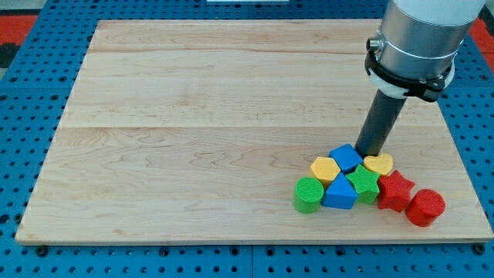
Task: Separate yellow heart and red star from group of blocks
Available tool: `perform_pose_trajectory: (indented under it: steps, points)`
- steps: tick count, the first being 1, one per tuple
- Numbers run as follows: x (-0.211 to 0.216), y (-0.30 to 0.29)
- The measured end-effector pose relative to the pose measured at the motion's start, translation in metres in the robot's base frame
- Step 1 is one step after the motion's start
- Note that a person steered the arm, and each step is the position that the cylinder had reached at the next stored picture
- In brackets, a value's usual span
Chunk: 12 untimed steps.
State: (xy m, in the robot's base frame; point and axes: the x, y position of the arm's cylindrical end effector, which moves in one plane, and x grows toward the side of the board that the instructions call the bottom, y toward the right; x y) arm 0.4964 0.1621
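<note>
The blocks sit in a tight group at the view's bottom right of the wooden board (193, 116). The yellow heart (379, 164) lies at the group's upper right, touching the green star (363, 184) and the red star (394, 191). My tip (370, 153) stands just above and to the left of the yellow heart, between it and the blue cube (346, 157). The red star lies below the heart, next to a red cylinder (424, 207).
A yellow hexagon (325, 169), a blue triangle (340, 193) and a green cylinder (309, 194) make up the group's left part. The board's right edge and bottom edge run close to the red cylinder. A blue pegboard surrounds the board.
</note>
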Motion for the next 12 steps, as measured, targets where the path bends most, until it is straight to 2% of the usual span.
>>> perform_pose_trajectory:
  steps: [1,3,4,5,6,7,8,10,12]
  points:
    - [0.0,0.0]
    - [-0.082,-0.001]
    - [-0.084,0.066]
    - [-0.041,0.116]
    - [0.036,0.146]
    - [0.082,0.141]
    - [0.094,0.102]
    - [0.119,0.09]
    - [0.051,0.011]
